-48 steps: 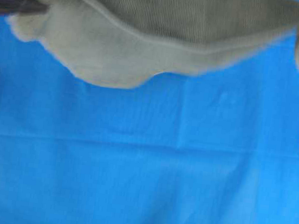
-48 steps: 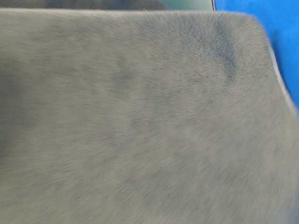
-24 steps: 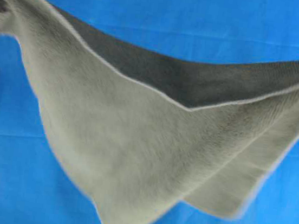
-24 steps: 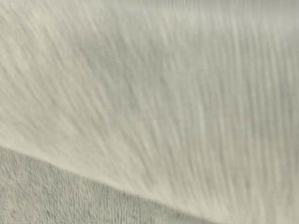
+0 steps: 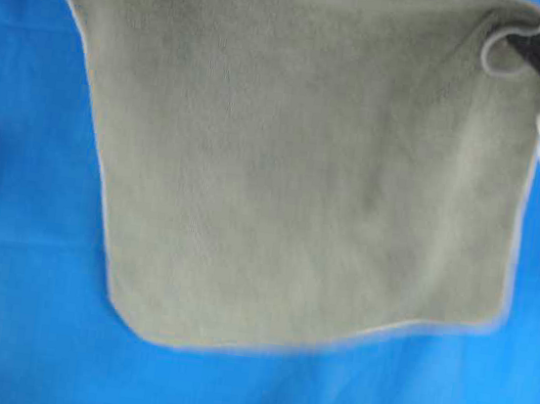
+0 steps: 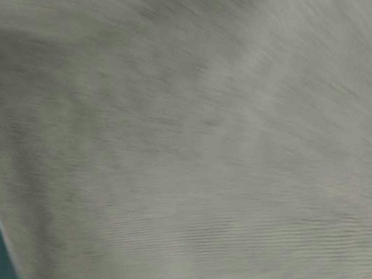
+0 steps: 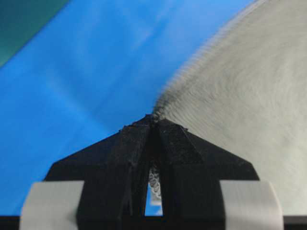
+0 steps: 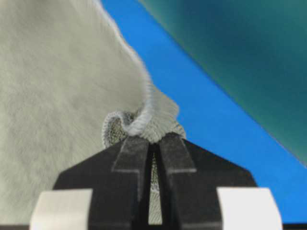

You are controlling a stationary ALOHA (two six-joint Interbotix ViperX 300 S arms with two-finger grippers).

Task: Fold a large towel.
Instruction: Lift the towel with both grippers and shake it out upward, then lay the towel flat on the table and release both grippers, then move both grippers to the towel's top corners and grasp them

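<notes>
Since the earlier frames, the large grey-green fuzzy microfibre towel has swung from a twisted, doubled drape into one open sheet, hanging above the bright blue table sheet. A thin pale hem edges it; the near edge curves, slightly blurred. The left gripper, jaws closed, pinches the far-left corner. The right gripper, jaws closed, clamps the curled far-right corner. At table level, blurred towel fills almost the entire view.

Grey-green fuzzy towel, pale-hemmed, hanging open, stretched between left gripper and right gripper, corners pinched.
</notes>
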